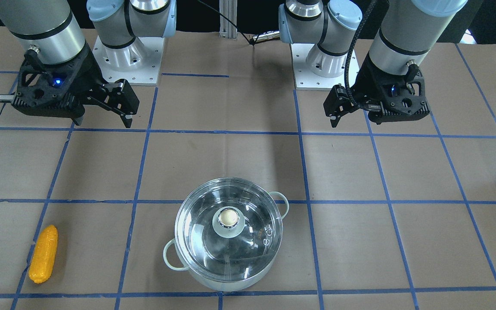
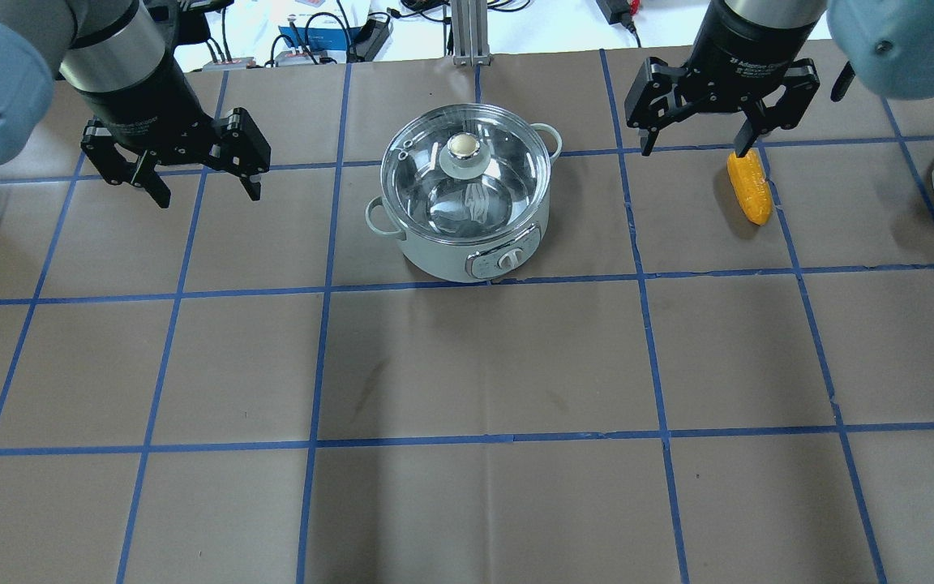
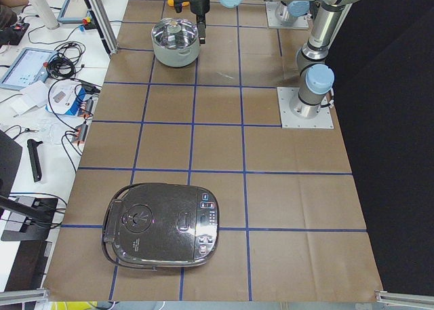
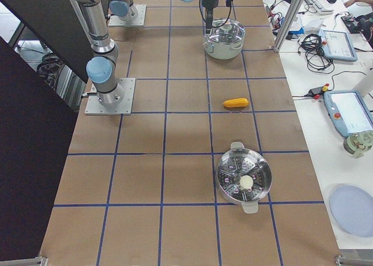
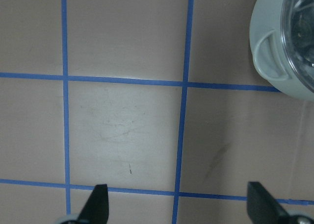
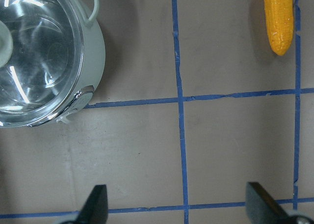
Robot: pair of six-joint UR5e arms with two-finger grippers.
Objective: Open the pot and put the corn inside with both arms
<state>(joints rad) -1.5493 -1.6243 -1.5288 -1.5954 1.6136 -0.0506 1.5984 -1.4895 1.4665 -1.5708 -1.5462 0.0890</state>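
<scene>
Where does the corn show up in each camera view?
Front-facing: corn lower left.
Overhead: upper right.
Exterior left: maybe an orange speck at top; uncertain.
Exterior right: centre.
Left wrist: absent.
Right wrist: top right.
Shared landmark: the pot.

My end effector (image 5: 179, 207), jaws spread wide, hangs over the taped worktop (image 5: 122, 131); the pot (image 5: 267, 62) sits upper right.
</scene>
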